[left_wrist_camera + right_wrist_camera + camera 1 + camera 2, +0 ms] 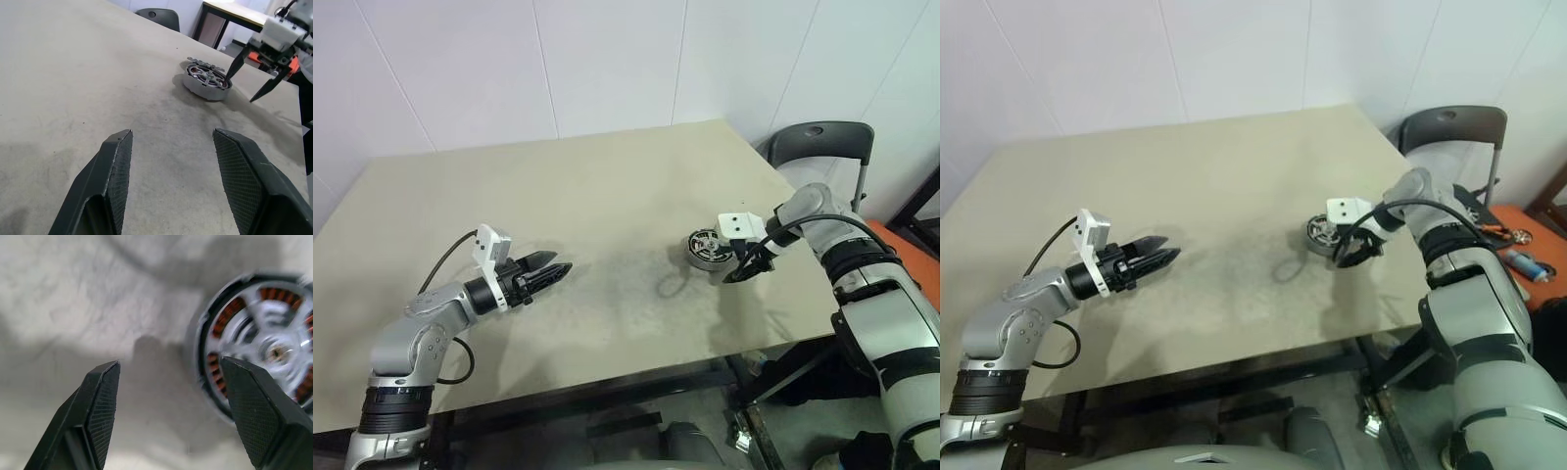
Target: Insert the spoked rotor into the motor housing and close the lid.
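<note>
Right gripper (747,268) just beside motor housing (707,248)

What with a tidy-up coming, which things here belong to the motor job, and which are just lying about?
Job:
motor housing
spoked rotor, seated in it
toothed lid, behind it
right gripper, open beside it

Lying about:
grey chair
side table

Motor housing (254,338) blurred, cut off at pic edge.
</note>
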